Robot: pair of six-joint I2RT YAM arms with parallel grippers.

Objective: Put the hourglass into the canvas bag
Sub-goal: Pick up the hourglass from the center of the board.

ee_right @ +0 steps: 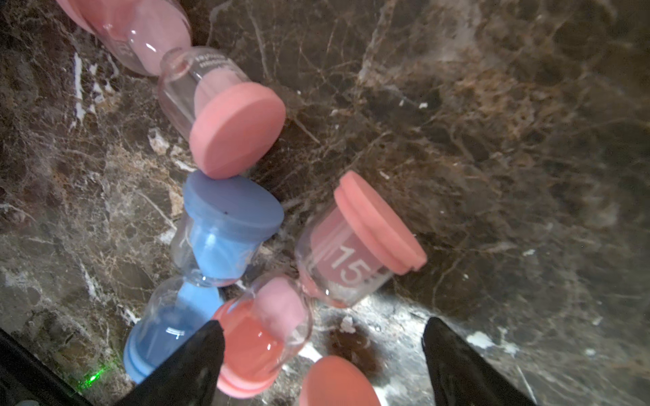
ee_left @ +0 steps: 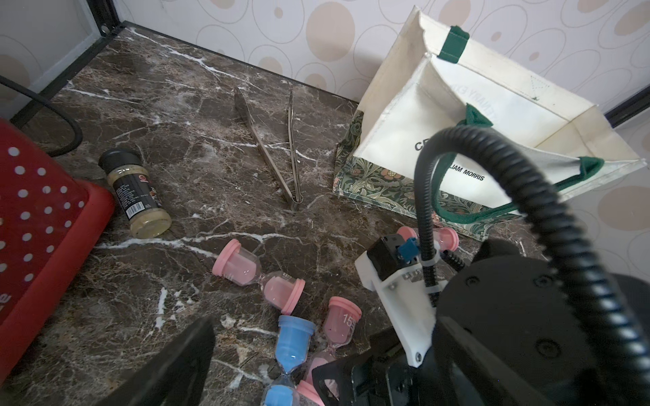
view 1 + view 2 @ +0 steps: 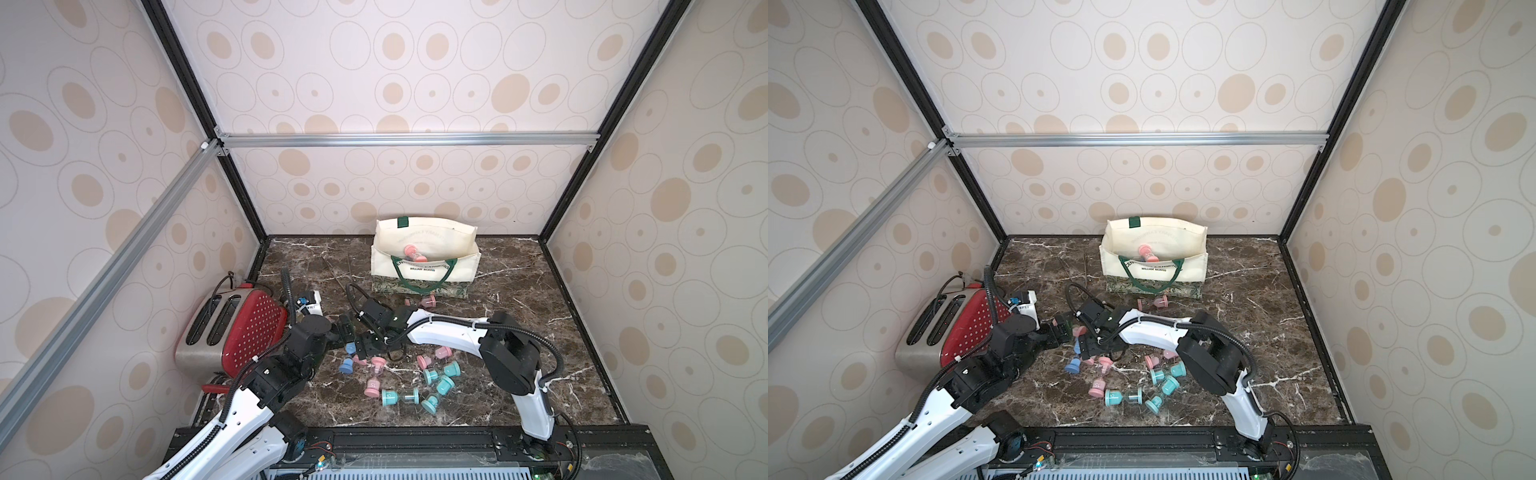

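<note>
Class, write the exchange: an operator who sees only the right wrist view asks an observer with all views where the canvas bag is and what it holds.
Operator: Where is the canvas bag?
Observer: The canvas bag stands upright, mouth open, at the far edge of the table.
Operator: What does it hold?
Observer: One pink hourglass lies inside it.

Bare marble [image 3: 540, 316] right of the canvas bag [image 3: 386, 266]; hourglasses [image 3: 400, 397] mid-table, tongs [image 2: 294, 197], spice jar [image 2: 135, 197] and toaster [image 3: 237, 328] leftward.
</note>
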